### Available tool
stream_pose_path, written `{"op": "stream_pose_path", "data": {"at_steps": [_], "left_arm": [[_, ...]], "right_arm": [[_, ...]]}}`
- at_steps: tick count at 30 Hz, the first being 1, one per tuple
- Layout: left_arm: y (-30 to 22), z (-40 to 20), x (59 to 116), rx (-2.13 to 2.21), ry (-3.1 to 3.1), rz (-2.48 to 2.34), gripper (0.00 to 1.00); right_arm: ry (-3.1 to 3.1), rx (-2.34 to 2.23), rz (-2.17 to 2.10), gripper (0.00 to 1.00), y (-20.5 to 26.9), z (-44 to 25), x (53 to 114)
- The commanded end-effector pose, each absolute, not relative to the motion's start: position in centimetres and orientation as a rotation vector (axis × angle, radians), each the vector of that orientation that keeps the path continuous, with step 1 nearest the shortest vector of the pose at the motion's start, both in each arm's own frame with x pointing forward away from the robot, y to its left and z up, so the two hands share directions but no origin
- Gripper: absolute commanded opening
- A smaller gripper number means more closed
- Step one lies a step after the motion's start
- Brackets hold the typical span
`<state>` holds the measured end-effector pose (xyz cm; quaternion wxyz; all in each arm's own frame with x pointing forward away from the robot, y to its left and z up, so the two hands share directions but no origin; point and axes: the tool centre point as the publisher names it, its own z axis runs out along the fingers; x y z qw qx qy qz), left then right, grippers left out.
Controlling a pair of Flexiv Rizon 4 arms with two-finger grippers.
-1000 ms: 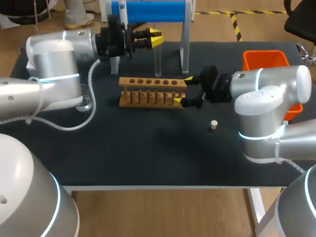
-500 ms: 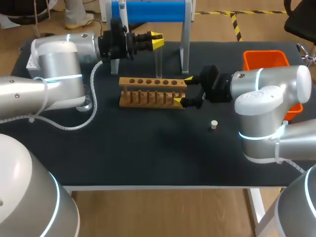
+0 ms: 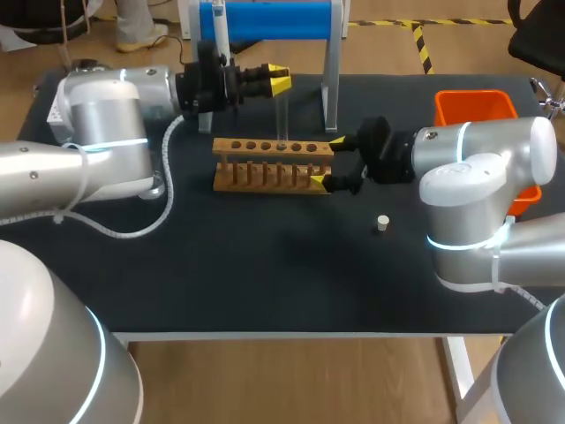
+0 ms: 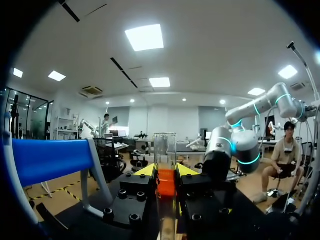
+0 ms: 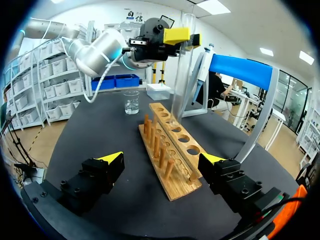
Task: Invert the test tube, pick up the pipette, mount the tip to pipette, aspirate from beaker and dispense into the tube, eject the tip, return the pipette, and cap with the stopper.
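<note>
On the desk (image 3: 265,265), the wooden rack (image 3: 265,163) is sitting directly beneath the left hand (image 3: 281,78), which is pinching the test tube (image 3: 282,115) upright, lower end at a rack hole. The right hand (image 3: 327,162) is gaping wide, straddling the rack's end and holding nothing.

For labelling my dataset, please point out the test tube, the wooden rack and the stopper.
test tube (image 5: 180,75), right wrist view, middle of its glass wall.
wooden rack (image 3: 225,147), head view, left end of top board.
stopper (image 3: 382,223), head view, its top.
</note>
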<state>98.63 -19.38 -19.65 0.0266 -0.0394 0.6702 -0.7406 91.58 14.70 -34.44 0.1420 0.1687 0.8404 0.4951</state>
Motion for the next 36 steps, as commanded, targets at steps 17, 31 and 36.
{"op": "stream_pose_path", "data": {"at_steps": [17,31,36], "left_arm": [[-19.0,-21.5,99.4,-0.151,2.075,-2.256,0.0],[-19.0,-22.4,99.2,-0.125,2.265,-2.134,0.0],[-18.8,-22.6,99.2,-0.123,2.292,-2.108,0.0]], "right_arm": [[2.429,0.486,1.428,1.0,14.6,-34.4,91.6],[2.429,0.486,1.428,1.0,14.6,-34.4,91.6],[2.429,0.486,1.428,1.0,14.6,-34.4,91.6]]}}
